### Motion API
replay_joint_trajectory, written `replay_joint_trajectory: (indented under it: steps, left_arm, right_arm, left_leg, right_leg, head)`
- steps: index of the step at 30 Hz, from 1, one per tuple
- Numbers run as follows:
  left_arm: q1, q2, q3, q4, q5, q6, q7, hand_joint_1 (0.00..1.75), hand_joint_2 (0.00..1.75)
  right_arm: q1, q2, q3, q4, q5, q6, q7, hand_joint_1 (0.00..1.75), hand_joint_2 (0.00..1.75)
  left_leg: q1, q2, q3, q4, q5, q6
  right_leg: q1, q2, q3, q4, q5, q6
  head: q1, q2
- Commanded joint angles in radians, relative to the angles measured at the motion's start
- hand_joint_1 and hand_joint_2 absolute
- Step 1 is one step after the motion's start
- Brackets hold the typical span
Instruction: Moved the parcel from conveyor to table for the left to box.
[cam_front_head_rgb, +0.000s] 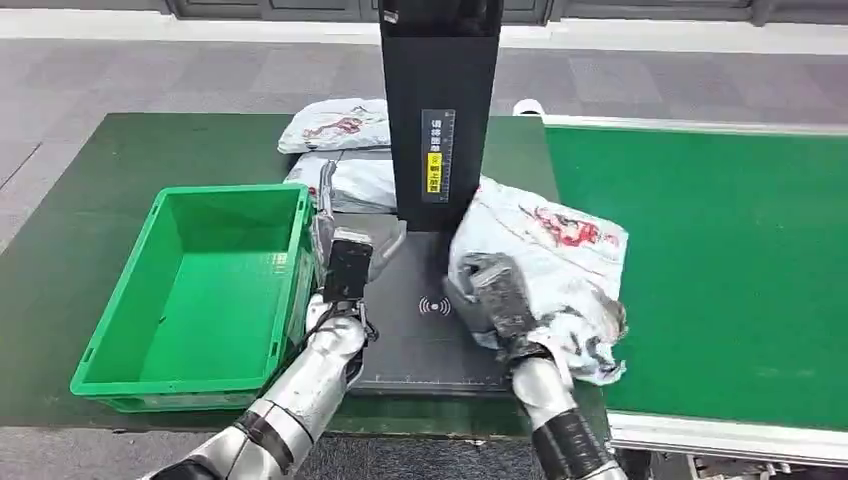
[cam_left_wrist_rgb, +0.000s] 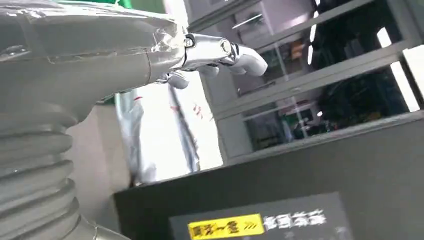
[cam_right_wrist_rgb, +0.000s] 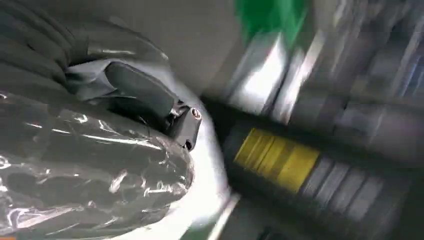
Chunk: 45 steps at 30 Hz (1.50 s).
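Parcel (cam_front_head_rgb: 560, 250): crumpled white poly bag, red print, straddling dark scanner plate (cam_front_head_rgb: 420, 330) and green conveyor (cam_front_head_rgb: 720, 270). Right hand (cam_front_head_rgb: 500, 295) grips its left edge. Left hand (cam_front_head_rgb: 345, 262) empty, fingers spread, beside green ribbed plastic crate (cam_front_head_rgb: 200, 290) on bench (cam_front_head_rgb: 90, 220). Left wrist view: silver fingertips (cam_left_wrist_rgb: 235, 50) apart. Right wrist view blurred.

A black scanner column (cam_front_head_rgb: 440, 110) with a yellow label (cam_front_head_rgb: 435, 165) stands just beyond both hands, on a black pad (cam_front_head_rgb: 420, 330) under them. Two more white bags (cam_front_head_rgb: 335, 125) lie farther back, beyond the left hand.
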Motion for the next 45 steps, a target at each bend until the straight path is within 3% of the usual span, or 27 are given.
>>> replay_joint_trajectory:
  steps: [1,21,31,32,34,35,40,41,45]
  left_arm:
    - [-0.069,0.014,0.022,0.036,-0.013,-0.009,0.005,0.00,1.75]
    - [-0.068,0.016,0.023,0.038,-0.013,-0.010,0.004,0.00,1.75]
    - [-0.077,0.021,0.022,0.035,-0.013,-0.021,0.004,0.00,1.75]
    - [-0.064,0.025,0.021,0.016,-0.021,-0.025,0.006,0.00,1.75]
    - [-0.032,0.037,0.006,-0.029,-0.055,-0.036,0.024,0.00,1.75]
    - [-0.003,0.044,0.003,-0.065,-0.069,-0.059,0.044,0.00,1.75]
    - [0.048,0.053,-0.010,-0.090,-0.111,-0.101,0.069,0.00,1.75]
    - [0.049,0.057,-0.041,-0.070,-0.085,-0.241,0.053,0.00,1.75]
    - [0.027,0.037,-0.058,-0.008,-0.077,-0.256,0.016,0.00,1.75]
  right_arm:
    - [-0.045,-0.009,0.260,0.062,-0.016,0.037,0.049,1.75,1.75]
    - [-0.049,-0.012,0.258,0.061,-0.019,0.037,0.049,1.75,1.75]
    - [-0.069,-0.040,0.321,0.145,-0.019,0.126,0.079,1.75,1.75]
    - [-0.068,-0.036,0.298,0.152,-0.012,0.085,0.074,0.03,1.75]
    - [-0.059,-0.039,0.254,0.138,0.009,0.005,0.079,0.00,1.75]
    - [-0.045,-0.045,0.219,0.114,0.015,-0.034,0.080,0.00,0.00]
    - [0.029,-0.063,0.071,-0.025,-0.032,-0.135,0.016,0.00,0.00]
    - [0.009,-0.070,-0.008,-0.022,-0.125,-0.134,0.016,0.00,0.00]
    - [-0.101,-0.116,-0.102,0.089,-0.185,-0.041,0.000,0.00,0.00]
  left_leg:
    - [0.000,0.003,0.001,0.000,-0.001,0.001]
    - [-0.001,0.004,0.001,0.000,-0.001,0.001]
    - [-0.001,0.002,0.001,0.000,0.000,0.001]
    - [-0.001,0.004,0.002,-0.002,0.000,0.001]
    - [-0.001,0.004,0.001,-0.001,0.000,0.001]
    - [-0.001,0.006,0.003,-0.002,0.000,0.001]
    - [-0.002,0.002,0.003,-0.002,0.000,0.001]
    - [-0.002,0.003,0.003,-0.002,0.000,0.001]
    - [-0.003,0.001,0.001,-0.002,0.001,0.002]
  right_leg:
    - [0.000,-0.001,0.001,-0.001,0.000,-0.001]
    - [0.000,-0.001,0.001,-0.001,0.000,-0.001]
    - [0.000,-0.002,0.001,-0.001,0.000,-0.001]
    - [0.000,-0.003,0.002,-0.002,0.000,-0.002]
    - [-0.001,-0.001,0.001,-0.001,0.000,-0.001]
    - [0.000,-0.002,0.003,-0.003,0.001,-0.002]
    - [-0.001,-0.003,0.003,-0.003,0.000,-0.001]
    - [-0.001,-0.003,0.004,-0.003,0.000,-0.001]
    - [-0.002,-0.005,0.002,-0.002,0.000,-0.001]
  head:
    - [0.000,0.000]
    - [0.000,0.000]
    - [0.000,0.000]
    - [0.000,0.000]
    - [0.000,0.000]
    - [0.000,0.000]
    - [0.000,0.000]
    - [0.000,0.000]
    - [0.000,0.000]
